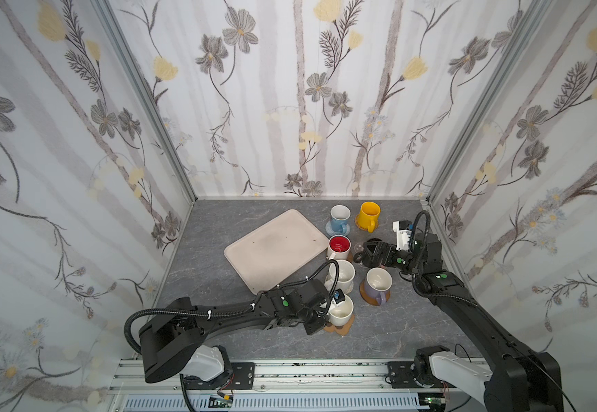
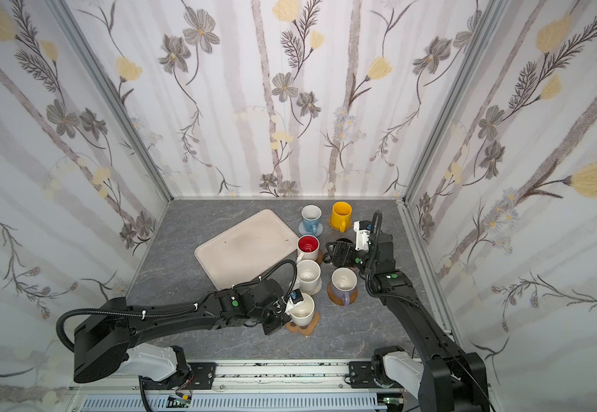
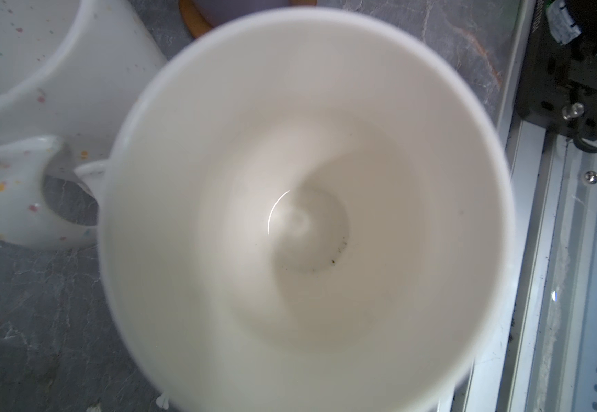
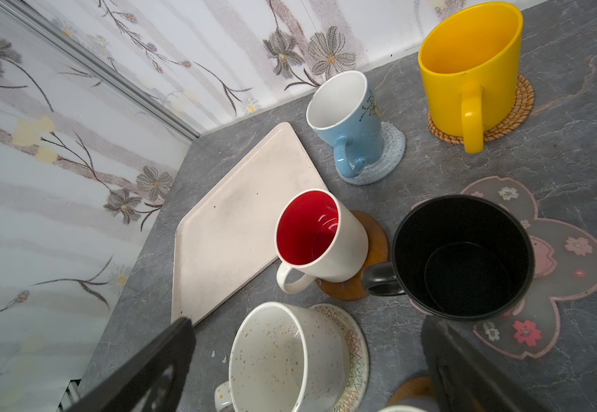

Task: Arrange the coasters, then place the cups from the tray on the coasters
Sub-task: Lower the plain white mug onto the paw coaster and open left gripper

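The beige tray (image 1: 275, 249) holds nothing. Each cup stands on a coaster: light blue (image 1: 340, 215) on blue crochet (image 4: 390, 153), yellow (image 1: 368, 214) on rattan (image 4: 518, 103), red-lined white (image 1: 339, 247) on an amber disc (image 4: 375, 242), black (image 4: 461, 257) on the pink-flower mat (image 4: 568, 264), speckled white (image 1: 341, 274) on the spiral mat (image 4: 357, 342), lavender (image 1: 378, 283) on an amber disc (image 1: 372, 298). The cream cup (image 1: 341, 310) rests on the paw-print coaster (image 1: 343, 330). My left gripper (image 1: 327, 308) is around its body, its jaws hidden in the wrist view. My right gripper (image 1: 363, 251) hovers open beside the black cup.
The cups crowd the right half of the grey table (image 1: 218, 285). Floral walls close three sides, and an aluminium rail (image 1: 307, 371) runs along the front edge. The right arm reaches over the lavender cup's side.
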{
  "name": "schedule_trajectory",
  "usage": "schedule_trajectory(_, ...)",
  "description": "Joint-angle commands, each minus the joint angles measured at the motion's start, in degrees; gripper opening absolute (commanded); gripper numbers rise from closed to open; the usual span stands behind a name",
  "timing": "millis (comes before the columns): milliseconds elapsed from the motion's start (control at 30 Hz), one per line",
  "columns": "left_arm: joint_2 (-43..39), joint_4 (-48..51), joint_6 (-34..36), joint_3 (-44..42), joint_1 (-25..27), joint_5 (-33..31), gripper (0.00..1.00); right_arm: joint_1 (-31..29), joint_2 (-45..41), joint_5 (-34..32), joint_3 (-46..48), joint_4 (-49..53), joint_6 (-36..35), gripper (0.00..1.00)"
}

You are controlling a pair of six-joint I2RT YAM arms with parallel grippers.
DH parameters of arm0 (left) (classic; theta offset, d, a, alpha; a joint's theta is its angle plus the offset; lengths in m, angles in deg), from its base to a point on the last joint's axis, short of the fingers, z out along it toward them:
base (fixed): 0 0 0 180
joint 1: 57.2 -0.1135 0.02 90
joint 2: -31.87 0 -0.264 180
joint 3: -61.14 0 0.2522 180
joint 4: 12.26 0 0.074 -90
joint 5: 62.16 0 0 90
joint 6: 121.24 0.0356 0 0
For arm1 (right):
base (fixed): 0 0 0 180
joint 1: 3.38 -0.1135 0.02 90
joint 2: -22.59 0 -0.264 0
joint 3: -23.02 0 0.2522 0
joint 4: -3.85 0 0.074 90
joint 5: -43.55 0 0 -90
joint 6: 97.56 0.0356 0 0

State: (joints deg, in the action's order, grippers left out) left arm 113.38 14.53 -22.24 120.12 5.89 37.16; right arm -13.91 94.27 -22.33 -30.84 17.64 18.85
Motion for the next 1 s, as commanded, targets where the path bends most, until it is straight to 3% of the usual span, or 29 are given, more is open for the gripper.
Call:
schedule_trajectory(0,0.28,-4.25,-0.27,0.08,-0.01,-0.49,0.0,0.11,0.24,0.82,0.24,-2.55,-0.71,1.0)
schedule_trajectory(367,3.03,-4.25,-1.12,0.08,0.3,-1.41,0.03,0.45,0.3,1.01,0.72,-3.09,-0.75,1.0)
schedule_trajectory(467,2.93,-4.25,-1.27,0.12,0.32,-1.67,0.1,0.5,0.17,1.02,0.72,-3.02,-0.75,1.0)
schedule_trajectory(633,2.53,-4.25,-2.53,-0.12,0.37,-0.76,0.33,0.59,-0.31,1.09,0.82,-3.02,-0.68,1.0)
schedule_trajectory(967,-0.52,-4.2,-3.03,-0.54,0.37,-1.87,0.53,0.68,-0.62,1.11,0.47,-2.76,-0.66,1.0)
